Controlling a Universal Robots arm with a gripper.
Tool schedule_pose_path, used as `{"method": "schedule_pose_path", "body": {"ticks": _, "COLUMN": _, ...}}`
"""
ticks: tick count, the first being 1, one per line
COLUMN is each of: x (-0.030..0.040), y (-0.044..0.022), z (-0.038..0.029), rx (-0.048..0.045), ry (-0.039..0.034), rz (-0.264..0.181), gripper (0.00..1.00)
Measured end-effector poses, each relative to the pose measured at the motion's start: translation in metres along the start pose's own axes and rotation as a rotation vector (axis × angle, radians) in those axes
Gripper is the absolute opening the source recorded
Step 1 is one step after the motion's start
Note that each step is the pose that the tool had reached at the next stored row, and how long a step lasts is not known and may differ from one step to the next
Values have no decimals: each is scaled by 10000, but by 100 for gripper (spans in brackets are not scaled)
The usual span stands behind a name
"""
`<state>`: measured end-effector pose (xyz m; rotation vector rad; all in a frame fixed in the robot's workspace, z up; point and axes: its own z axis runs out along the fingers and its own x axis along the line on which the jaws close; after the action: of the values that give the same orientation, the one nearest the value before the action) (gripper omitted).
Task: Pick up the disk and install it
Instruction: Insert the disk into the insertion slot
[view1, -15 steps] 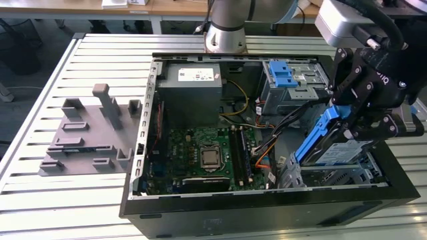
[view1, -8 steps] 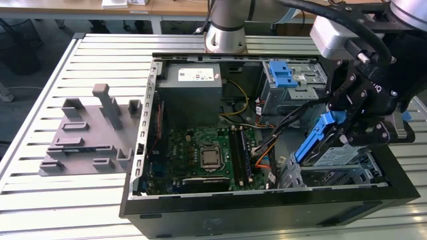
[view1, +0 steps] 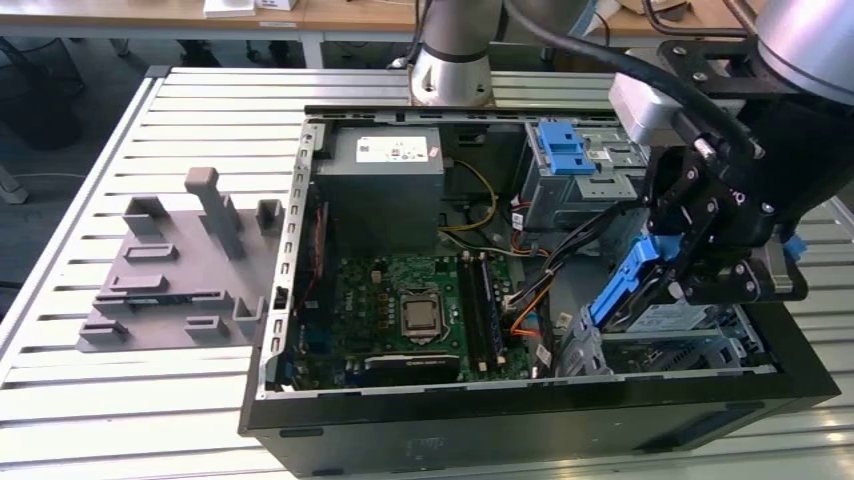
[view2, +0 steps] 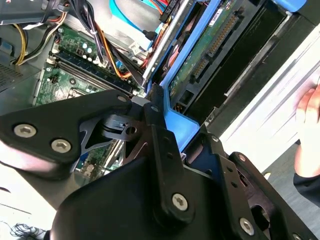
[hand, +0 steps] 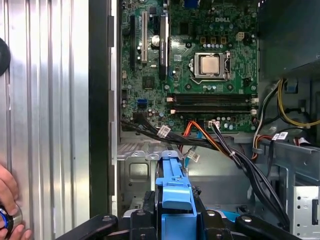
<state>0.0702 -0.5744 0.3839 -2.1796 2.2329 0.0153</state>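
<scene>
arm (view1: 451, 60) arching from top centre to upper right of the exterior view | gripper (view1: 697, 280) pointing down at right | fingers (view2: 160, 135) clamping both sides of the disk (view1: 625, 288)

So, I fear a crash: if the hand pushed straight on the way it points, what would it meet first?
Likely the grey sheet-metal drive bay just beneath the silver blue-framed disk that the hand grips; depth is unclear.
</scene>
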Motion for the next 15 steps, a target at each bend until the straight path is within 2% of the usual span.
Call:
{"method": "schedule_pose_path", "body": {"ticks": 12, "x": 7, "y": 2, "z": 218, "rx": 0, "ry": 0, "rz": 1, "gripper": 37}}
{"method": "schedule_pose_path", "body": {"ticks": 15, "x": 8, "y": 2, "z": 246, "rx": 0, "ry": 1, "rz": 0, "gripper": 37}}
